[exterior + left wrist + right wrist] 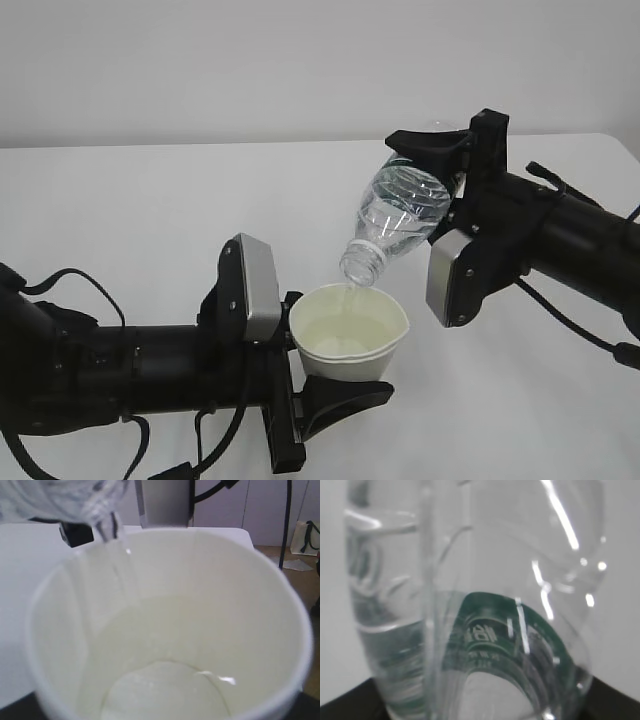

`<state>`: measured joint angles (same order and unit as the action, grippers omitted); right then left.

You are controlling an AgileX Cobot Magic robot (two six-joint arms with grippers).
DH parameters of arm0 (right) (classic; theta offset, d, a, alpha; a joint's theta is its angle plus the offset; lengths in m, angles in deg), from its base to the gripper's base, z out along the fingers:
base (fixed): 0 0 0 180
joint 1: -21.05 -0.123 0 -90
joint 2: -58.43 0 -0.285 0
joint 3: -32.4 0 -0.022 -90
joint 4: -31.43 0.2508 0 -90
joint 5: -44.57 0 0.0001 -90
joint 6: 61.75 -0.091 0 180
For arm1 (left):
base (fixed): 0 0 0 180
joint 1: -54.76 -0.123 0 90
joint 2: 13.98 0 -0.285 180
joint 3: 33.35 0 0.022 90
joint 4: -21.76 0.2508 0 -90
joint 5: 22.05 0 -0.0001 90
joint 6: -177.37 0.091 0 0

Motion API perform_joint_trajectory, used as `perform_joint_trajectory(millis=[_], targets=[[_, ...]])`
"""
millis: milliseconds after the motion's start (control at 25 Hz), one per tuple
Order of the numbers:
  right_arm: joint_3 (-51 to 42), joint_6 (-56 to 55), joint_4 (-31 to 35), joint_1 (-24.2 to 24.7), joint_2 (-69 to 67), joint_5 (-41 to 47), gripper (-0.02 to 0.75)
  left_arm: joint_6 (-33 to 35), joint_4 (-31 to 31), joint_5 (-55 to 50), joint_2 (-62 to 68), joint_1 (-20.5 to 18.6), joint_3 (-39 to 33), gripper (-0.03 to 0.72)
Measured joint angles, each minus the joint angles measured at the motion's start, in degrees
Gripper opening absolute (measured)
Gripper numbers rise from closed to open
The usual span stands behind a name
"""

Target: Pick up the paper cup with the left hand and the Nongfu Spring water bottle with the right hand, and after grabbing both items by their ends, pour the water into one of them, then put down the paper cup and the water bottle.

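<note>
Paper cup point(349, 341) nearest, held upright above the white table point(150, 200) by the left hand point(325, 405) — jaws partway spread, clamped on the cup's lower body, one black finger visible under/front of it. Cup interior in left wrist view: water point(165, 690) pooled at the bottom, thin clear stream running down the inner wall at upper left. Just above the rim, Nongfu Spring water bottle point(400, 215) tilted neck-down, mouth over the cup's far edge, no cap. Bottle partly filled w/ clear liquid, green label band near its base. Right hand point(440, 160) grips the bottle's base end — jaws partway spread around it.
</note>
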<state>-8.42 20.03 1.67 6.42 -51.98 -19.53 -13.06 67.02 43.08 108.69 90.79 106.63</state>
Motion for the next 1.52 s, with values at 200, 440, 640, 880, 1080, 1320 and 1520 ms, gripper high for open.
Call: perform_joint_trajectory(millis=[200,440,640,880,1080,1320,1520], targets=[[0.00,0.73,0.00,0.00,0.00,0.00,0.457,0.00,0.00,0.00,0.00,0.00,0.00,0.459],[0.00,0.83,0.00,0.00,0.00,0.00,0.457,0.00,0.00,0.00,0.00,0.00,0.00,0.459],[0.00,0.96,0.00,0.00,0.00,0.00,0.456,0.00,0.00,0.00,0.00,0.00,0.00,0.459],[0.00,0.96,0.00,0.00,0.00,-0.14,0.456,0.00,0.00,0.00,0.00,0.00,0.00,0.459],[0.00,0.96,0.00,0.00,0.00,-0.20,0.456,0.00,0.00,0.00,0.00,0.00,0.00,0.459],[0.00,0.96,0.00,0.00,0.00,-0.33,0.456,0.00,0.00,0.00,0.00,0.00,0.00,0.459],[0.00,0.98,0.00,0.00,0.00,-0.33,0.456,0.00,0.00,0.00,0.00,0.00,0.00,0.459]])
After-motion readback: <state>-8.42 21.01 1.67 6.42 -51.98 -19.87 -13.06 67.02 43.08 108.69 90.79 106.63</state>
